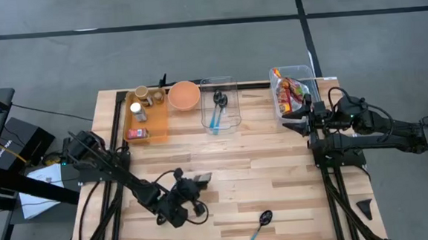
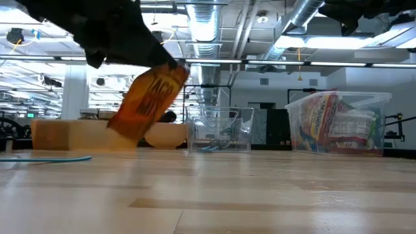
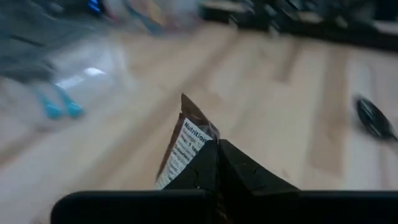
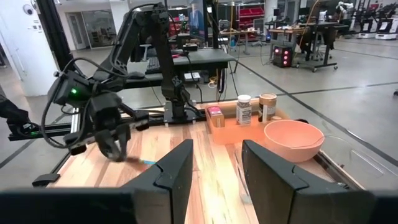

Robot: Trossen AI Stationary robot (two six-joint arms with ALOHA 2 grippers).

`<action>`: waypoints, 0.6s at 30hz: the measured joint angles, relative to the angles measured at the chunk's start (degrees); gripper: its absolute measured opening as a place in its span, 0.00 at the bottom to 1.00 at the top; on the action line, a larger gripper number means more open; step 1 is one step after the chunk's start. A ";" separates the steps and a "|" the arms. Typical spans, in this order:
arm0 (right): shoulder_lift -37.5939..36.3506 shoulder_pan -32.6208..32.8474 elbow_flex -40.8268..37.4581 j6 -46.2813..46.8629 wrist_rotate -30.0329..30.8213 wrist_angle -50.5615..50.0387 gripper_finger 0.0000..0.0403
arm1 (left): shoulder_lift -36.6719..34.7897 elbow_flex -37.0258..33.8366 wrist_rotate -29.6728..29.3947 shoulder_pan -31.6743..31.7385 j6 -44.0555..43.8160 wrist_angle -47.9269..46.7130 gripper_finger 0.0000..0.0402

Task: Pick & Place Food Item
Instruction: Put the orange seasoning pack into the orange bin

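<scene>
My left gripper [image 1: 194,187] hangs over the table's near middle, shut on a brown-orange snack packet [image 2: 148,101]. The left wrist view shows the packet's white nutrition panel [image 3: 185,146] just ahead of the shut fingers. My right gripper [image 4: 215,167] waits at the table's right side beside the clear bin [image 1: 294,91] of snack packets; it is open with nothing between its fingers. My left gripper pinches the packet's upper end [image 2: 170,71] between its two fingers [image 3: 233,167]. The fingers slant down from the table's left. The packet hangs tilted below them, and its lower end [image 2: 123,135] is clear of the table.
An orange tray [image 1: 155,127] with small jars, a pink bowl [image 1: 184,95] and a clear container [image 1: 231,115] holding spoons stand along the far edge. A black spoon with a blue handle [image 1: 263,221] lies near the front edge.
</scene>
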 joint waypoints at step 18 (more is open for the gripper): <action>0.00 0.00 0.01 -0.03 0.02 -0.44 0.33 | -8.14 -5.73 -30.44 5.16 -9.21 -3.13 0.00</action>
